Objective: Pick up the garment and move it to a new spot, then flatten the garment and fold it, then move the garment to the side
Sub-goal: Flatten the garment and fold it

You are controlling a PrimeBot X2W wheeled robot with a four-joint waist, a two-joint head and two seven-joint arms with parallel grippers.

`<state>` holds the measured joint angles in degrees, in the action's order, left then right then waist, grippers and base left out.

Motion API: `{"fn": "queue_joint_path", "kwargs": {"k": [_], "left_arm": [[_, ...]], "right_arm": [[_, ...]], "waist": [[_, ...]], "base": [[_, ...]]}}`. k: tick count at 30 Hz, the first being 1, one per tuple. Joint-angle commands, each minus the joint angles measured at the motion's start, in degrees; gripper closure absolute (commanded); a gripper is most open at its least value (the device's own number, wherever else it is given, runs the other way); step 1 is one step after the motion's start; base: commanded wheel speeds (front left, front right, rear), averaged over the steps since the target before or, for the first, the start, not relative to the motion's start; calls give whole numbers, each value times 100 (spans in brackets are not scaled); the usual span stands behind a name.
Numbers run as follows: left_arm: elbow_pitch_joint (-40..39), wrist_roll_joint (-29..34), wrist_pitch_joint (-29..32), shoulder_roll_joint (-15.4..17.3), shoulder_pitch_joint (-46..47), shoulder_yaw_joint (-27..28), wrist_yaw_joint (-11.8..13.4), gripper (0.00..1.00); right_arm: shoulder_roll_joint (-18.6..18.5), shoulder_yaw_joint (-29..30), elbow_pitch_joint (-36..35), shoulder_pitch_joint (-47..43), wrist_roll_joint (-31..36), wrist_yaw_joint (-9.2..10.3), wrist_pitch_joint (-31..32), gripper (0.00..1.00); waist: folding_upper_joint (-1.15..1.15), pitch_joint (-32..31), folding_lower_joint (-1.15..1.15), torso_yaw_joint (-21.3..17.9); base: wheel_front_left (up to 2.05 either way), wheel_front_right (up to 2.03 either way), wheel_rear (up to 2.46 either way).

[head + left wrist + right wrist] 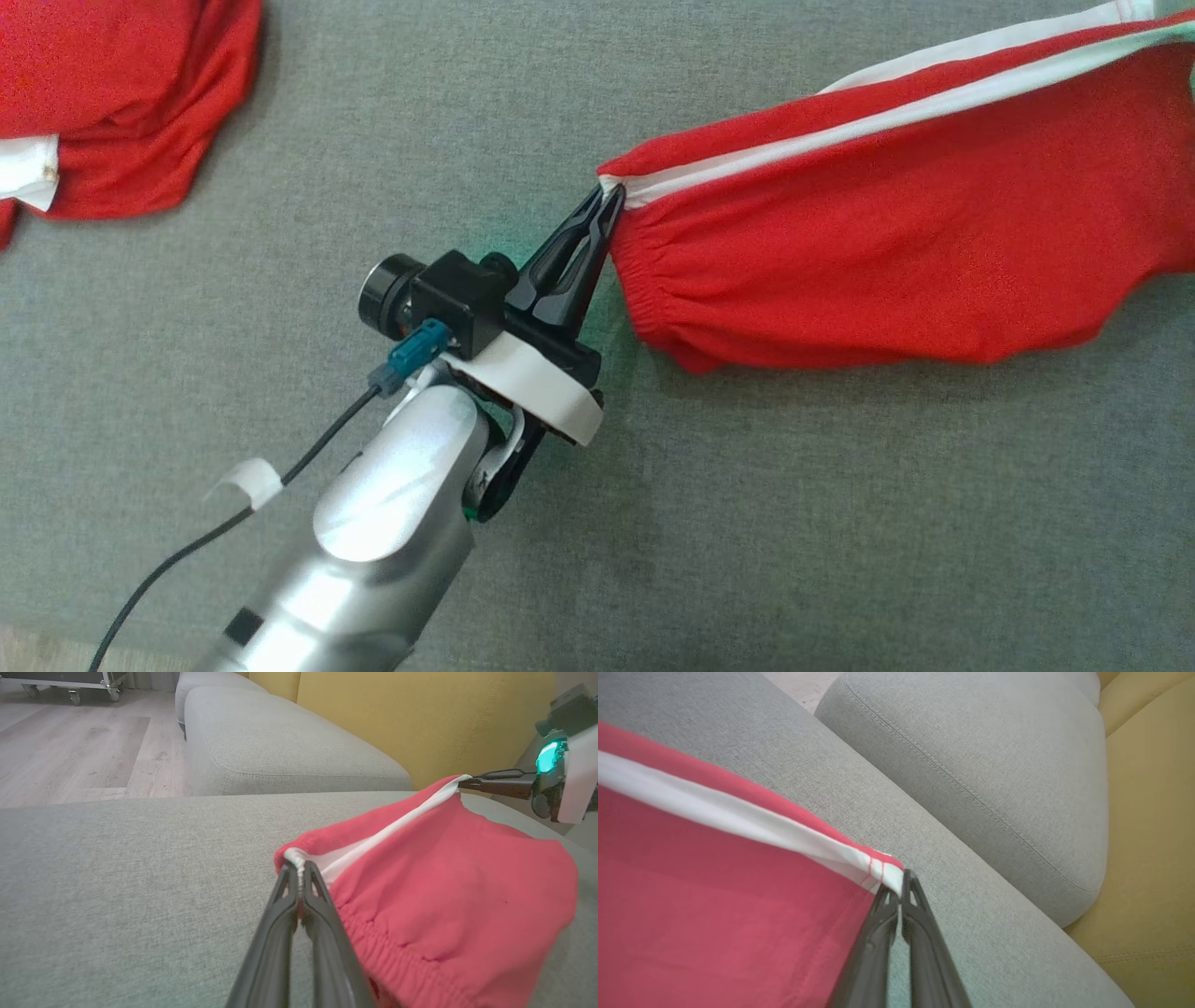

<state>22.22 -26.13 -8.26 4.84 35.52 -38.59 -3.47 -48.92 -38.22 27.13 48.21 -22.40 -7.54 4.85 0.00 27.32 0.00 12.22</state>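
The garment (887, 243) is red with a white side stripe and a gathered elastic edge. It hangs stretched between both grippers just over the grey sofa cushion (280, 308). My left gripper (607, 201) is shut on its left corner, where the stripe meets the elastic. The left wrist view shows the same grip (299, 868), with the red garment (444, 891) sagging to the right. There my right gripper (462, 783) pinches the far end of the stripe. In the right wrist view, the right gripper (901, 889) is shut on the garment's (714, 914) white stitched corner.
A second red garment (121, 103) with a white patch lies bunched at the cushion's top left. A yellow backrest (397, 714) and another grey cushion (994, 765) border the seat. Wooden floor (70, 742) and a wheeled case (70, 681) lie beyond.
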Motion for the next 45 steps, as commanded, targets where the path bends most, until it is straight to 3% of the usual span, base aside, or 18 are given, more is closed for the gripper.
{"fn": "queue_joint_path", "kwargs": {"k": [1, 3, 5, 10, 15, 21, 26, 35, 36, 37, 38, 45], "left_arm": [[-110, 73, -66, 78, 173, 172, 47, 100], [-77, 68, -103, 66, 173, 167, 68, 61], [-35, 62, -159, 55, 149, 171, 108, 0], [25, 131, -422, 37, -37, 248, 383, 0], [-137, 302, -643, 10, -450, 460, 841, 0], [-1263, 833, -671, -83, -1284, 1052, 1431, 0], [-1916, 1068, -673, -169, -1996, 1276, 1507, 0], [-2168, 1215, -673, -194, -2339, 1170, 1538, 0], [-2174, 1235, -674, -194, -2346, 1172, 1558, 0], [-2173, 1278, -674, -195, -2351, 1176, 1577, 0], [-2167, 1326, -674, -195, -2359, 1185, 1590, 0], [-2077, 1618, -674, -195, -2481, 1329, 1611, 0]], "right_arm": [[-90, -21, 14, 52, -75, 5, -126, 0], [3, -45, 183, 132, -143, 5, -309, 0], [129, -10, 375, 125, -291, 5, -469, 0], [444, 406, 774, -162, -839, 5, -956, 0], [787, 933, 1026, -718, -1361, 5, -1375, 0], [1094, 1284, 1136, -1319, -1869, 5, -1395, 0], [1215, 1496, 1400, -1476, -2009, 5, -1257, 0], [1262, 1480, 2224, -1504, -2108, 5, -612, 0], [1279, 1467, 2288, -1508, -2150, 5, -517, 12], [1295, 1452, 2335, -1517, -2194, 5, -436, 64], [1313, 1429, 2350, -1529, -2235, 5, -382, 100], [1341, 1385, 2250, -1629, -2472, 5, -614, 100]], "waist": [[0, 2, 0, 6], [0, -15, 0, 4], [0, -69, 0, -3], [0, -298, 0, -59], [0, -557, 0, -97], [0, -777, 0, 10], [0, -851, 0, 283], [0, -796, 0, 756], [0, -800, 0, 770], [0, -806, 0, 779], [0, -817, 0, 776], [0, -996, 0, 477]], "base": [[0, 0, 0], [0, 0, 0], [0, 0, 0], [0, 0, 0], [0, 0, 0], [0, 0, 0], [0, 0, 0], [0, 0, 0], [0, 0, 0], [0, 0, 0], [0, 0, 0], [0, 0, 0]]}}
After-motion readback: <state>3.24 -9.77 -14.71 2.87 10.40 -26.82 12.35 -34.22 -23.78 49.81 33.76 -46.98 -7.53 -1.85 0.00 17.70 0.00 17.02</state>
